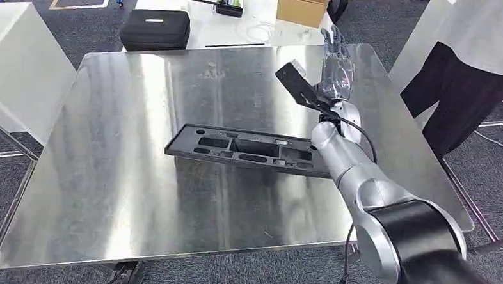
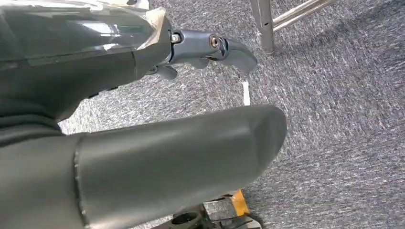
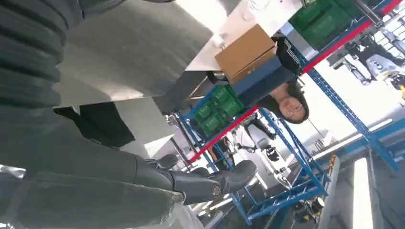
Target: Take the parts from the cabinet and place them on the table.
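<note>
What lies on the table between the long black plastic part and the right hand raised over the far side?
Nothing: in the head view, only bare steel table separates the long black plastic part from the right hand.

One black moulded part (image 1: 242, 148) is recorded lying flat on one steel surface (image 1: 126, 175). On one white surface (image 1: 241, 27) behind it are counted one black zip case (image 1: 155, 29), one cardboard box (image 1: 302, 6) and one small dark device (image 1: 228, 6). Two robot hands are listed, the right hand (image 1: 334, 62) and the left hand (image 2: 210, 47), and one person (image 1: 470, 55) is noted beside the steel surface.
</note>
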You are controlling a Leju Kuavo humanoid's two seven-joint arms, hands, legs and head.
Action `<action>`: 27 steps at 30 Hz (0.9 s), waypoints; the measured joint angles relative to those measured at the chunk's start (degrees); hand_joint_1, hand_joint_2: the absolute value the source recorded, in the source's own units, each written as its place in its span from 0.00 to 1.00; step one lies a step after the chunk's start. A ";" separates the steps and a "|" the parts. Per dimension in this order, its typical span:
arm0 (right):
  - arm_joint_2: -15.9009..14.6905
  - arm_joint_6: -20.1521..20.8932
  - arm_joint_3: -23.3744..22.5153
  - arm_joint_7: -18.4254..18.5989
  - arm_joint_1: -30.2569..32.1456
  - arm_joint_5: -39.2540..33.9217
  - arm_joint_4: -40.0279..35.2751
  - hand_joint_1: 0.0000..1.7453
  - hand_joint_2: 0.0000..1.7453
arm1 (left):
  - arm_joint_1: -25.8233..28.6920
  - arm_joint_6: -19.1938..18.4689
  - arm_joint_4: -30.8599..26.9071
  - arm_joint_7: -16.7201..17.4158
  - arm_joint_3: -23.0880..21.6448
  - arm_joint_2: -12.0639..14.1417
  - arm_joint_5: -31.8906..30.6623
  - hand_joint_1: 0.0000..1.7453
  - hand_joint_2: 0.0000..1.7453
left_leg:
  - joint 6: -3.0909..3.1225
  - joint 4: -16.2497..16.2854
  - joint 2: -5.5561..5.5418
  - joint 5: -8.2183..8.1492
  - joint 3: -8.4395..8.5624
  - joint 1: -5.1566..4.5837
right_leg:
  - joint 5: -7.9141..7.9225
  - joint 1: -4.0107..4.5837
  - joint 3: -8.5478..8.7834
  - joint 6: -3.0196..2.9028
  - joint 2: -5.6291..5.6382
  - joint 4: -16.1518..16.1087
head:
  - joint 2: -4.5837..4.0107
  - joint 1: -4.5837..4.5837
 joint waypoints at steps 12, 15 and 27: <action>0.96 19.72 -6.95 -11.39 -0.88 -18.75 -4.61 0.00 0.00 | -0.12 0.33 0.04 0.61 -0.37 0.04 -0.15 0.00 0.00 | 0.00 0.00 0.02 0.00 0.00 0.00 | 0.00 0.00 0.00 0.00 0.00 0.00 | 0.00 0.00; 1.31 23.03 -8.26 -11.98 -0.74 -20.74 -6.07 0.00 0.00 | -0.12 0.37 0.04 0.77 -0.39 0.11 -0.13 0.00 0.00 | 0.00 0.00 0.00 0.00 0.00 0.00 | 0.00 0.00 0.00 0.00 0.00 0.00 | 0.00 -0.02; 3.06 32.09 -7.69 -12.33 0.08 -27.78 -9.94 0.00 0.00 | -0.16 2.08 0.07 -0.33 -0.35 0.17 1.62 0.00 0.00 | 1.48 -1.39 0.53 1.29 0.82 0.61 | -1.13 0.08 -1.11 0.98 -0.05 1.68 | 0.02 0.13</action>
